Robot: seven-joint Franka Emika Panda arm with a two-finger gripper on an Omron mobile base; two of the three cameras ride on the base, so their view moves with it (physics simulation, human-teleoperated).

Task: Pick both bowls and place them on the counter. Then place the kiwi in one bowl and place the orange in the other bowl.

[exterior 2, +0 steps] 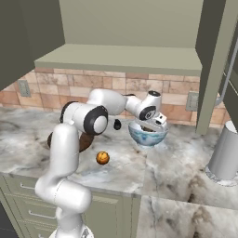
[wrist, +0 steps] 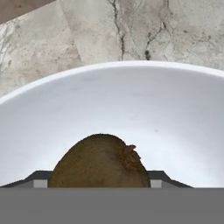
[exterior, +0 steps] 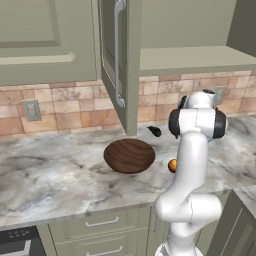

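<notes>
step: lowering kiwi [wrist: 99, 161] into white bowl [wrist: 131, 100]
gripper [exterior 2: 149, 126]: fingers pinching the kiwi, just over the bowl's hollow
white bowl: on counter [exterior 2: 181, 162], at 3 o'clock of wood bowl [exterior: 129, 155]
orange [exterior 2: 102, 158]: on counter, 7 o'clock of white bowl
advice: let go low and centred, then lift straight up

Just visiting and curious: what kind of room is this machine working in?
A simulated kitchen, it seems: a grey-and-white veined marble worktop, sage-green wall cupboards above a brick-tile backsplash, and a dark brown wooden bowl.
</notes>
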